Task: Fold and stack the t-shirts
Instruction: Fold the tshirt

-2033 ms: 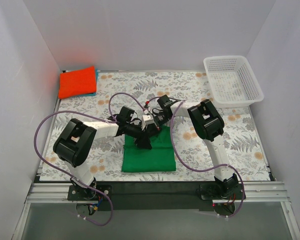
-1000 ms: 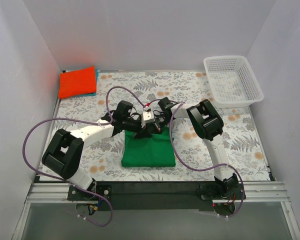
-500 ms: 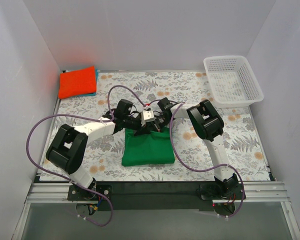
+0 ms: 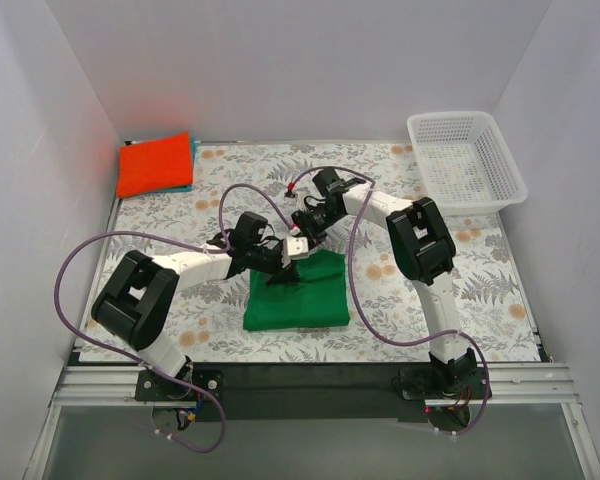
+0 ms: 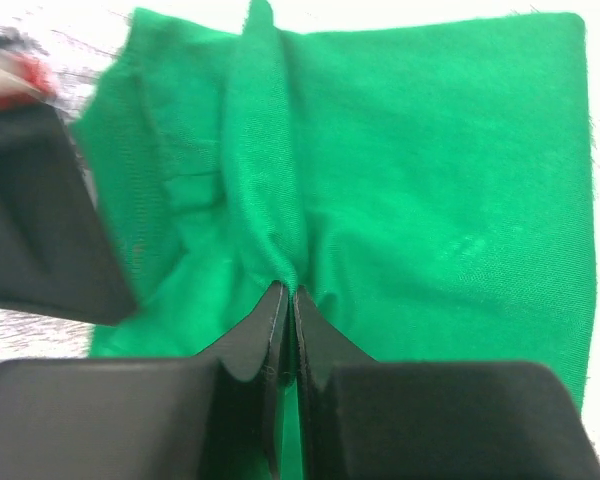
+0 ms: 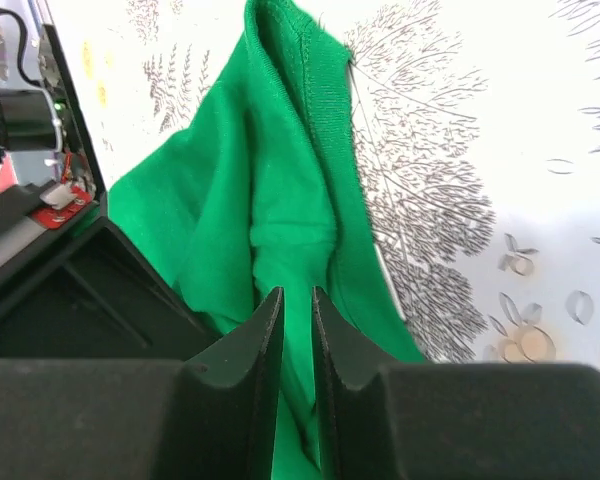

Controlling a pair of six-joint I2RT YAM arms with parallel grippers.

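Right fingers [image 6: 258,335] pulled back, narrow, hold unclear; wrist view shows left fingers [image 5: 262,335] pinching green t-shirt [image 4: 305,300].

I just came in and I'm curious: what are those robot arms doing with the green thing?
They are folding t-shirts. The left gripper pinches a ridge of the green t-shirt, which lies partly folded on the flowery table. The right gripper is at the shirt's far edge, its fingers nearly together; whether it grips is unclear. A folded orange-red t-shirt lies in the far left corner.
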